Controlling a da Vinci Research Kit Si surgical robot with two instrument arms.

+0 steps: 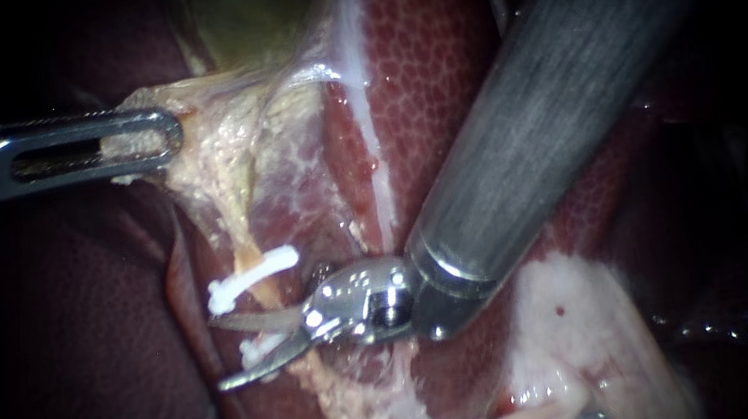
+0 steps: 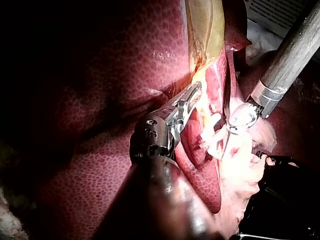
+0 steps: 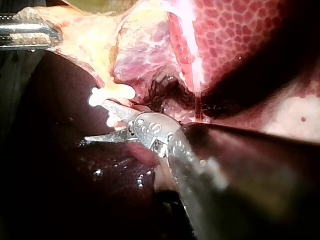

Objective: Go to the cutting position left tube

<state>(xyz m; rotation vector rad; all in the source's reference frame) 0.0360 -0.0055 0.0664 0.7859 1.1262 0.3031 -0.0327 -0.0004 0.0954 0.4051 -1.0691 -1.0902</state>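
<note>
Left instrument enters from the left, shaft level; its slotted pincer is pressed together on the edge of the pale tissue that hangs below the greenish gallbladder, and the sheet runs taut from there toward the right. The left wrist view shows the same hold, both halves of the pincer pinching yellowish tissue. The left tube runs as a thin pale strand from that sheet toward the near side, over dark liver; three white clips sit across it, a far clip and two near clips. Right instrument comes down from the upper right, its thick grey shaft crossing the mottled red liver; it ends in two pointed blades, spread, with a clear gap between them; the blades point left, one just near of the far clip and the other along the near clips, so the clipped stretch of tube lies at their opening; contact with the tube cannot be made out. A whitish fatty lump lies near and right of the shaft's end.
</note>
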